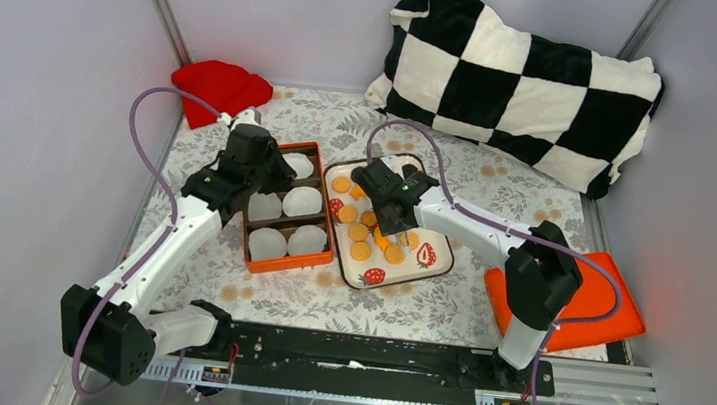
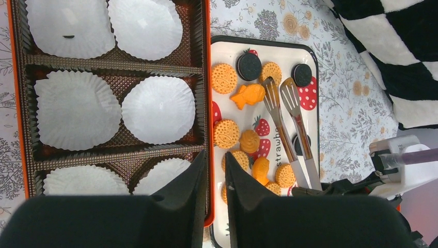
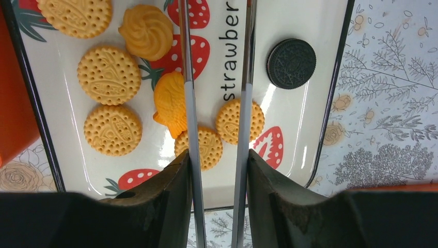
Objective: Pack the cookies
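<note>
The left arm [image 1: 177, 219] is stretched over the orange box [image 1: 288, 263]; its jaws are nearly closed on nothing. The right arm [image 1: 477, 230] is bent over the strawberry tray [image 3: 289, 119], and metal tongs [image 3: 187, 77] are gripped in its jaws. The cookies [image 3: 109, 75] are spread on the tray, just past the right jaws, under and beside the tongs. White paper cups [image 2: 159, 108] are seen in the box ahead of the left jaws.

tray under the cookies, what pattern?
Red strawberries on a white tray, dark rim, partial lettering "strawber". Right wrist view shows it best.
</note>
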{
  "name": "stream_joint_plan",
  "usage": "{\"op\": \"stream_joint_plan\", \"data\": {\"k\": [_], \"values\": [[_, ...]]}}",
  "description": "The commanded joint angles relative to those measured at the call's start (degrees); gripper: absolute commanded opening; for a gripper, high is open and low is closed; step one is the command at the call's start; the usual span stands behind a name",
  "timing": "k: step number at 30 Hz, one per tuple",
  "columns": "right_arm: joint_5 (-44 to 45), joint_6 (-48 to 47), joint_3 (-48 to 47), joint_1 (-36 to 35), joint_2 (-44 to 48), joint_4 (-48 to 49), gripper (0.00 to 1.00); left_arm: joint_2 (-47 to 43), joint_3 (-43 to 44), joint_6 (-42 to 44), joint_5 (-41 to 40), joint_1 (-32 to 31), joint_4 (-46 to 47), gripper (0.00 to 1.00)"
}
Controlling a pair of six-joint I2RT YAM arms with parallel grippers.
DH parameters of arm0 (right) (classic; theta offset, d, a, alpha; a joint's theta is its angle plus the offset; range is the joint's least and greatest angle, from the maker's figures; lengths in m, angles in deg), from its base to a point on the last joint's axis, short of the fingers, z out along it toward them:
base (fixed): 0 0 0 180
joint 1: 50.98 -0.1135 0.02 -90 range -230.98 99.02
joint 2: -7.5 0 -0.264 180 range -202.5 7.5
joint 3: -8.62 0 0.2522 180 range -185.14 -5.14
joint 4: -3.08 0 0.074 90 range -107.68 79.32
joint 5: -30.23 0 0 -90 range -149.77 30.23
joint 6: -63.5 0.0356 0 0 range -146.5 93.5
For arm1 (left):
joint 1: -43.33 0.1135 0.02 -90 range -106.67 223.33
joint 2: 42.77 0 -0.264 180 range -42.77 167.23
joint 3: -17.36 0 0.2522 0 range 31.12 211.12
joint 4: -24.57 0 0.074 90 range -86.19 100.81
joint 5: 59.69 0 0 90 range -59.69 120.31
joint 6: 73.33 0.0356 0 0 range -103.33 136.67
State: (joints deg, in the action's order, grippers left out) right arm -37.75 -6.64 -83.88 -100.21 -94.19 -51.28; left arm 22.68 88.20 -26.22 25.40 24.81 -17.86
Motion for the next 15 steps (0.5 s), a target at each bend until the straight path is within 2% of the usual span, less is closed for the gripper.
{"op": "stream_joint_plan", "data": {"k": [1, 3, 6, 11, 12, 13, 15], "values": [[2.38, -0.38, -2.87, -0.06, -1.53, 0.62, 0.31, -0.5, -0.98, 0.81, -0.41, 0.34, 2.32, 0.23], [2.37, -0.45, -3.19, 0.03, -2.23, 0.54, 0.33, -0.5, -1.16, 0.71, -0.15, 0.4, 2.51, 0.23], [2.22, -0.06, -3.93, 0.42, -3.39, 0.02, 0.42, -0.51, -1.35, 0.71, 0.2, 0.33, 2.74, 0.23], [0.71, 0.41, -5.16, 1.55, -4.89, -0.19, 0.41, -0.52, -1.69, 0.76, 0.64, 0.33, 2.93, 0.23], [0.34, 0.63, -5.46, 1.8, -4.99, -0.24, 0.39, -0.5, -1.78, 0.71, 0.61, 0.33, 2.99, 0.23], [0.2, 0.62, -5.72, 2.05, -4.9, -0.19, 0.33, -0.46, -1.84, 0.71, 0.6, 0.33, 2.92, 0.23], [1.33, 0.7, -6.49, 2.28, -4.47, -0.23, 0.15, -0.59, -1.88, 0.71, 0.69, 0.37, 2.95, 0.23]]}}
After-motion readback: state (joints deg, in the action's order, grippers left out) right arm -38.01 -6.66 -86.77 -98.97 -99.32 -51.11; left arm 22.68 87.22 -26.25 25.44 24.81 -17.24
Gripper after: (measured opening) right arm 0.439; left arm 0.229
